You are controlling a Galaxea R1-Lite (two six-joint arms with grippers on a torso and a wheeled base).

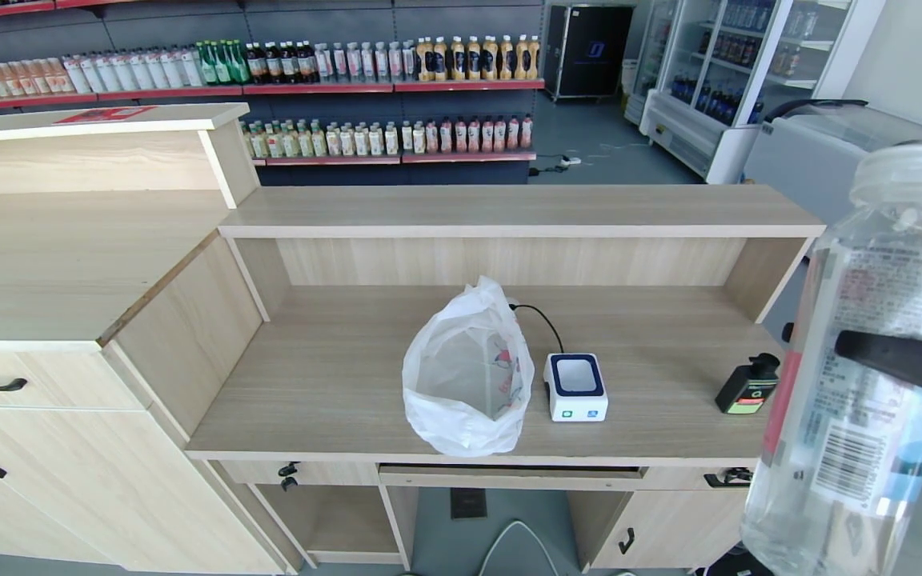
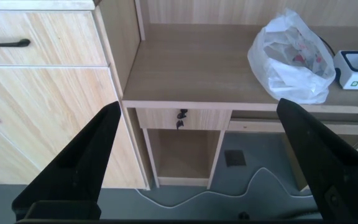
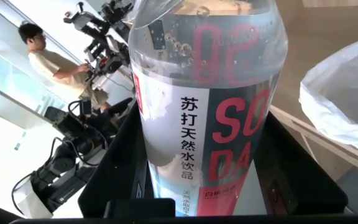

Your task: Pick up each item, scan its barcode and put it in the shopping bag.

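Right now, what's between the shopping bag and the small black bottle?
In the head view, the white scanner beside the shopping bag, then bare counter up to the black bottle.

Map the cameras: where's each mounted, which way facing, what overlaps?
Head view: on the robot's head, looking forward and down at the light wooden counter; right tool at the right edge, gripping a clear plastic soda bottle.
Left wrist view: on the left wrist, facing the counter's front; open left tool frames it.
Right wrist view: on the right wrist, facing along the right tool at the bottle's label.
Shared: white plastic shopping bag in all three.
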